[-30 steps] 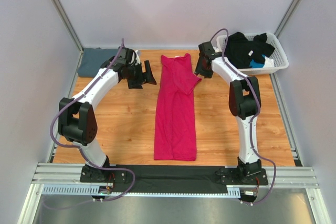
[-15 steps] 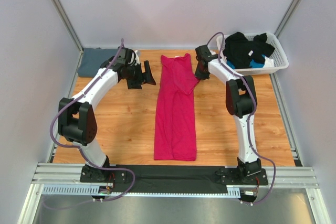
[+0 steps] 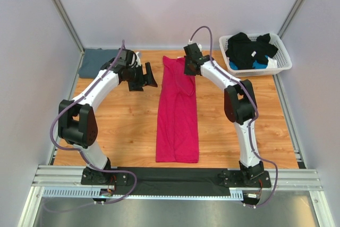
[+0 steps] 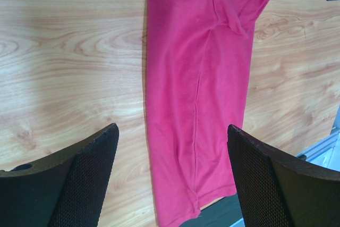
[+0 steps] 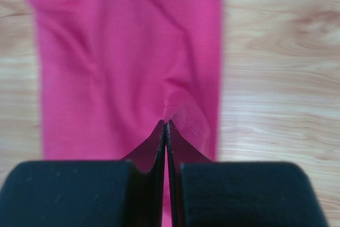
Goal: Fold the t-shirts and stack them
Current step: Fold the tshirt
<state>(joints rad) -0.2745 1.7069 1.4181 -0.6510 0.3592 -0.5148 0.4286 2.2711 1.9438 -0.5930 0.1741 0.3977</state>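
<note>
Right tool [image 5: 166,127] is pinched tight on the magenta t-shirt [image 5: 122,51] at its sleeve hem; left tool [image 3: 147,75] gapes empty, left of it.

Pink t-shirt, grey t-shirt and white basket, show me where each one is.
Pink t-shirt [image 3: 178,126], top view, mid-body.
Grey t-shirt [image 3: 93,62], top view, left half.
White basket [image 3: 286,54], top view, right rim.

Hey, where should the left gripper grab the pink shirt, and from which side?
Probably the far left corner of the pink shirt, coming from the left: that long edge lies flat and free on the table, and the right gripper pinches its sleeve.
</note>
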